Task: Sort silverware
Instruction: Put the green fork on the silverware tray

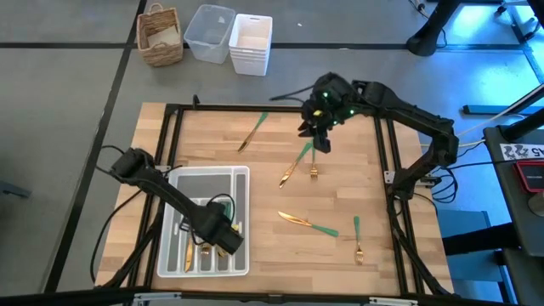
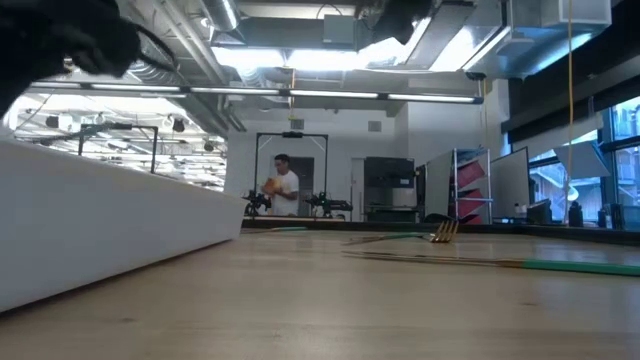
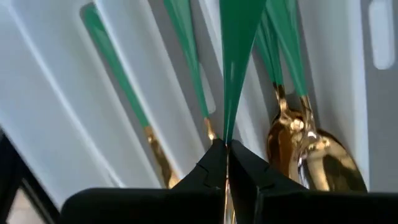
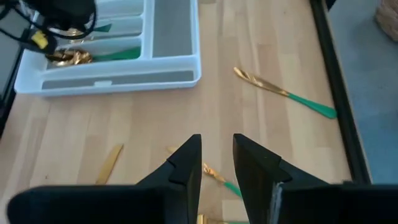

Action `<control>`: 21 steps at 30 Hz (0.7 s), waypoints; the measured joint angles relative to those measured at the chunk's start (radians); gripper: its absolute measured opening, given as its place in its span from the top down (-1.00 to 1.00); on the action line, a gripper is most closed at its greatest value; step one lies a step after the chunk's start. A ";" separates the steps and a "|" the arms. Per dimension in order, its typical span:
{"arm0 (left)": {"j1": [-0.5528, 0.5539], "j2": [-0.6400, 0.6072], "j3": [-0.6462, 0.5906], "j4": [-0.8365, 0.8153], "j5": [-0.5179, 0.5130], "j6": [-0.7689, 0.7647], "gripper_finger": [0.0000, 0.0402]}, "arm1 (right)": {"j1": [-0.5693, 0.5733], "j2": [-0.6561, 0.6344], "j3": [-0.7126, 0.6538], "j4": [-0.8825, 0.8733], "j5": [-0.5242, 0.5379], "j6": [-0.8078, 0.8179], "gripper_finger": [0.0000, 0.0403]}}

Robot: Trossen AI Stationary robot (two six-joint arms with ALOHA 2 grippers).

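gold-headed silverware: some in tray (image 1: 242, 183), rest loose on table (image 1: 221, 140). my left gripper (image 3: 227, 155) clamps green handle over tray. right gripper (image 4: 216, 163) parted, empty, above fork (image 1: 313, 170). light, stiff, slippery; i'd pinch mid-handle.

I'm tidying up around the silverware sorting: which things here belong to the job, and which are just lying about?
Job: loose silverware on the table, e.g. a knife and a fork; white tray; the piece the left gripper holds.

Lying about: wicker basket, clear tub, white bin.
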 joint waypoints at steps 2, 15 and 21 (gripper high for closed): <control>0.000 0.026 0.000 0.012 -0.001 -0.003 1.00 | 0.029 0.000 0.000 -0.015 0.023 0.000 0.53; 0.000 0.127 0.000 0.022 0.017 -0.024 0.82 | 0.132 0.000 0.000 -0.052 0.082 0.000 0.53; 0.004 0.125 -0.001 -0.004 0.032 -0.026 0.51 | 0.130 0.000 0.000 -0.052 0.093 -0.001 0.53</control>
